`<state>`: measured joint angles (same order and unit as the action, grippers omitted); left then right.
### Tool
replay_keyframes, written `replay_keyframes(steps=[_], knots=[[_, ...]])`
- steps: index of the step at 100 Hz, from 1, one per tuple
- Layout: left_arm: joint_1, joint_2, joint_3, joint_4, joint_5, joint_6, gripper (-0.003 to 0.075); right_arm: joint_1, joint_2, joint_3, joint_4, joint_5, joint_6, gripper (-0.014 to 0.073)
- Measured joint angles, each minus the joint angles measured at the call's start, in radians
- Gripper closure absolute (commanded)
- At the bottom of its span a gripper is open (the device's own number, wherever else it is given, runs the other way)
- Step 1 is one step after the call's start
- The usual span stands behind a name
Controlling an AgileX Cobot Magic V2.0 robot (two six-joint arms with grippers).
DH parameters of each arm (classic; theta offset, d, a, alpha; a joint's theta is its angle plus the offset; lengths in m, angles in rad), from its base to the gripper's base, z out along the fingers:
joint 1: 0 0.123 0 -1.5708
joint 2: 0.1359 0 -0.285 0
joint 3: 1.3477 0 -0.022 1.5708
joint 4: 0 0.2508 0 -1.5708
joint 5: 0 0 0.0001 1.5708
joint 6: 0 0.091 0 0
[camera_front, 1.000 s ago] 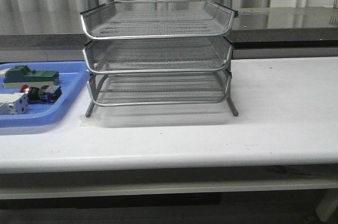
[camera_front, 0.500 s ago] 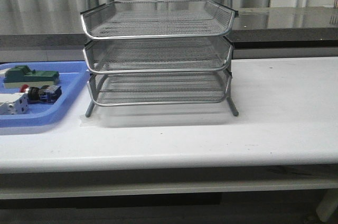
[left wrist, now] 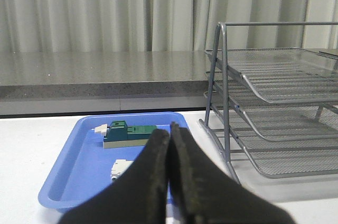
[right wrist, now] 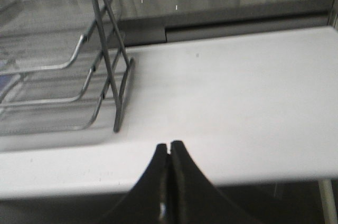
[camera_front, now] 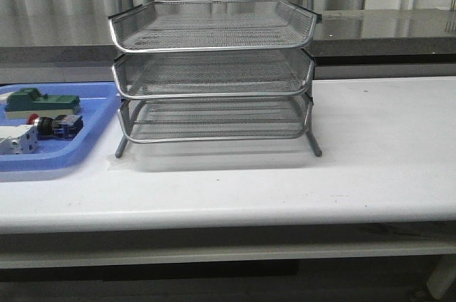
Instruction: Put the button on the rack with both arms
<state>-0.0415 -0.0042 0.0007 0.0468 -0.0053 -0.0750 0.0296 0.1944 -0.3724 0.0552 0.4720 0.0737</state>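
Note:
The button (camera_front: 57, 126), red cap, black body and blue rear block, lies on its side in the blue tray (camera_front: 89, 138) at the table's left. The silver wire-mesh rack (camera_front: 214, 74) stands mid-table, its three tiers empty; it also shows in the left wrist view (left wrist: 274, 108) and the right wrist view (right wrist: 105, 76). My left gripper (left wrist: 169, 129) is shut and empty, short of the tray; its fingers hide the button there. My right gripper (right wrist: 169, 146) is shut and empty over the table's front edge, right of the rack. Neither arm appears in the front view.
In the blue tray (left wrist: 79, 171) lie a green block part (camera_front: 39, 102) (left wrist: 129, 134) and a white boxy part (camera_front: 18, 140) (left wrist: 122, 168). White table (camera_front: 385, 145) extends right of the rack. A grey counter (camera_front: 385, 28) runs behind.

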Motion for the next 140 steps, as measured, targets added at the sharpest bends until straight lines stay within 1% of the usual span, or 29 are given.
replay_keyframes(steps=[12,19,28,46,66,75,82,89,96,101,108,111,114,128,140], knots=[[0.000,0.000,0.000,0.000,0.000,0.000,0.0741,0.000,0.150,-0.139,0.020,0.184,0.000,0.0653],[0.000,0.000,0.000,0.000,0.000,0.000,0.0741,0.000,0.237,-0.213,0.026,0.254,0.000,0.0653],[0.000,0.000,0.000,0.000,0.000,0.000,0.0741,0.000,0.340,-0.290,0.046,0.307,0.000,0.0653],[0.000,0.000,0.000,0.000,0.000,0.000,0.0741,0.000,0.483,-0.368,0.115,0.321,0.000,0.0653],[0.000,0.000,0.000,0.000,0.000,0.000,0.0741,0.000,0.584,-0.371,0.219,0.296,0.000,0.0653],[0.000,0.000,0.000,0.000,0.000,0.000,0.0741,0.000,0.614,-0.371,0.244,0.289,0.000,0.0643],[0.000,0.000,0.000,0.000,0.000,0.000,0.0741,0.000,0.636,-0.371,0.258,0.289,0.000,0.0603],[0.000,0.000,0.000,0.000,0.000,0.000,0.0741,0.000,0.657,-0.371,0.271,0.289,0.000,0.0524],[0.000,0.000,0.000,0.000,0.000,0.000,0.0741,0.000,0.674,-0.371,0.294,0.289,0.000,0.0408],[0.000,0.000,0.000,0.000,0.000,0.000,0.0741,0.000,0.685,-0.371,0.319,0.289,-0.007,0.0307],[0.000,0.000,0.000,0.000,0.000,0.000,0.0741,0.000,0.698,-0.371,0.358,0.285,-0.019,0.0208],[0.000,0.000,0.000,0.000,0.000,0.000,0.0741,0.000,0.700,-0.371,0.375,0.281,-0.023,0.0186],[0.000,0.000,0.000,0.000,0.000,0.000,0.0741,0.000,0.707,-0.371,0.391,0.274,-0.034,0.0176],[0.000,0.000,0.000,0.000,0.000,0.000,0.0741,0.000,0.735,-0.371,0.502,0.223,-0.117,0.0183],[0.000,0.000,0.000,0.000,0.000,0.000,0.0741,0.000,0.784,-0.371,0.657,0.168,-0.225,0.0183]])
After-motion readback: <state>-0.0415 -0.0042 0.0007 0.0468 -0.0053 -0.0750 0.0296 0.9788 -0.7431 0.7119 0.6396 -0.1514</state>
